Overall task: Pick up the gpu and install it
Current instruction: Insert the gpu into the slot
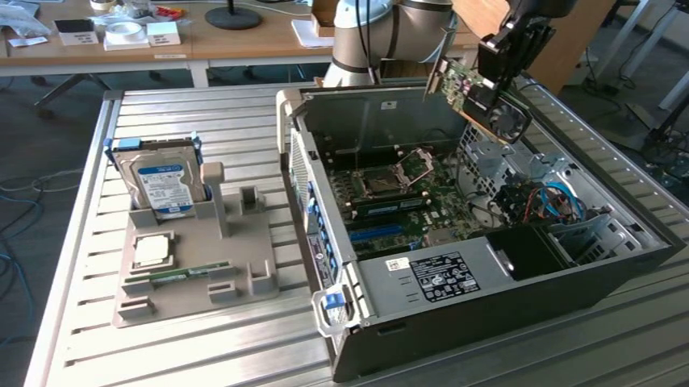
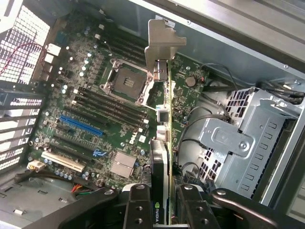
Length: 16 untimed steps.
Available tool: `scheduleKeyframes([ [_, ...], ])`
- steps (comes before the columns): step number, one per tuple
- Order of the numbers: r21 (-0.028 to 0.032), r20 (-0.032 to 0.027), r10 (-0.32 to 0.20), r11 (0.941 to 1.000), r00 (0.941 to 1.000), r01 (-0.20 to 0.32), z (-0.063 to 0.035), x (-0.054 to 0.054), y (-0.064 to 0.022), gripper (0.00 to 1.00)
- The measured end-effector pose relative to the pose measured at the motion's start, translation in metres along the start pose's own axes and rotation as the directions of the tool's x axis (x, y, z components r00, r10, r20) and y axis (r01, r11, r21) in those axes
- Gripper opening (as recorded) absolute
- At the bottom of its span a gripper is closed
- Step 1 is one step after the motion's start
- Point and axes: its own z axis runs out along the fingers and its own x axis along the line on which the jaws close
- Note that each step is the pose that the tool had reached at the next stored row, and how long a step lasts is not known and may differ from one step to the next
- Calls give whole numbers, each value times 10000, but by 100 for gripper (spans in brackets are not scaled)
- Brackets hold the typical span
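The gpu (image 1: 482, 95) hangs in the air above the far end of the open computer case (image 1: 473, 322), tilted, its green board and dark fan face showing. My gripper (image 1: 506, 60) is shut on its upper edge. In the wrist view the gpu (image 2: 162, 119) runs edge-on away from the fingers (image 2: 138, 210), silver end bracket at its far end, over the motherboard (image 2: 86, 100). The blue slot (image 2: 81, 125) and the white slot (image 2: 62, 162) on the board lie bare, off to one side of the card.
A grey fixture (image 1: 194, 266) on the slatted table (image 1: 215, 347) at the exterior view's left holds a hard drive (image 1: 161, 181), a CPU chip (image 1: 151, 250) and a RAM stick (image 1: 189, 274). Inside the case are a drive cage (image 2: 243, 138), cables and a power supply (image 1: 431, 278).
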Motion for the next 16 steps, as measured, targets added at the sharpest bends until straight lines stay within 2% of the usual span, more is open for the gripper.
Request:
scheduleKeyframes([
  [9, -1, -1, -48, 10000, 10000, 48, 0, 0, 0, 27],
  [16, -13, -16, -628, 9980, 9980, 627, 1, 0, 0, 27],
])
